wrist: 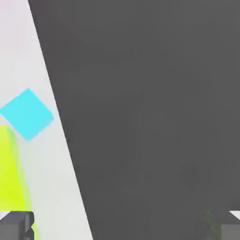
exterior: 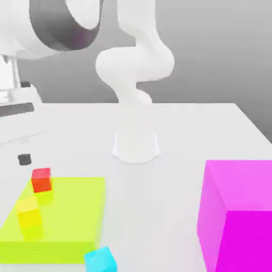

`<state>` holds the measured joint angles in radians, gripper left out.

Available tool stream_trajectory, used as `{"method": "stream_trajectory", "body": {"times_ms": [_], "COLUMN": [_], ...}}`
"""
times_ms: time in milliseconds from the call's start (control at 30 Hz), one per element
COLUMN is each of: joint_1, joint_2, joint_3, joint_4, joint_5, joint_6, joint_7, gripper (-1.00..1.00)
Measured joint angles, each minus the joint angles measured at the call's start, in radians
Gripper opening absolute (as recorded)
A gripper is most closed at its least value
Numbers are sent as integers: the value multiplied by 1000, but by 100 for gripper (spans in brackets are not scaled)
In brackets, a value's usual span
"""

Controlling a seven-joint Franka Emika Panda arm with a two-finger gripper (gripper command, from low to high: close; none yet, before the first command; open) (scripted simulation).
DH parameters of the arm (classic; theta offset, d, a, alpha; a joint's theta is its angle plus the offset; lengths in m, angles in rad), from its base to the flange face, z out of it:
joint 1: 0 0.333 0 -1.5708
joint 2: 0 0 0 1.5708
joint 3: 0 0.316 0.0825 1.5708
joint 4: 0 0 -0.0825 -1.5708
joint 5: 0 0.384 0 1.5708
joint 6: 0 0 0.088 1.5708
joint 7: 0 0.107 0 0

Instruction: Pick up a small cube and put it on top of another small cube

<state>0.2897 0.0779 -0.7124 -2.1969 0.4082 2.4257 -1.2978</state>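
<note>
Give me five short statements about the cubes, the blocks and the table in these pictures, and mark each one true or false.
1. The small red cube sits on the flat lime-green block. True.
2. The small yellow cube sits on the large magenta block. False: it rests on the lime-green block.
3. The small cyan cube lies on the white table, beside the lime-green block. True.
4. The red cube is stacked on the yellow cube. False: they stand apart.
5. The magenta block is the smallest item. False: it is the tallest block.

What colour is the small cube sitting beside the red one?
Yellow, on the lime slab; clearest in the exterior view.
</note>
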Motion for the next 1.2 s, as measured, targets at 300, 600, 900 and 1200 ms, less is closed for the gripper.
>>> {"method": "stream_trajectory", "body": {"times_ms": [300,600,900,1200], "joint_1": [-121,-253,-380,-455], "joint_2": [176,319,449,572], "joint_3": [45,101,159,250], "joint_4": [22,37,51,88], "joint_5": [100,121,94,175], "joint_6": [15,55,125,209], "joint_7": [-410,-769,-1077,-1151], "gripper": [0,0,0,-100]}}
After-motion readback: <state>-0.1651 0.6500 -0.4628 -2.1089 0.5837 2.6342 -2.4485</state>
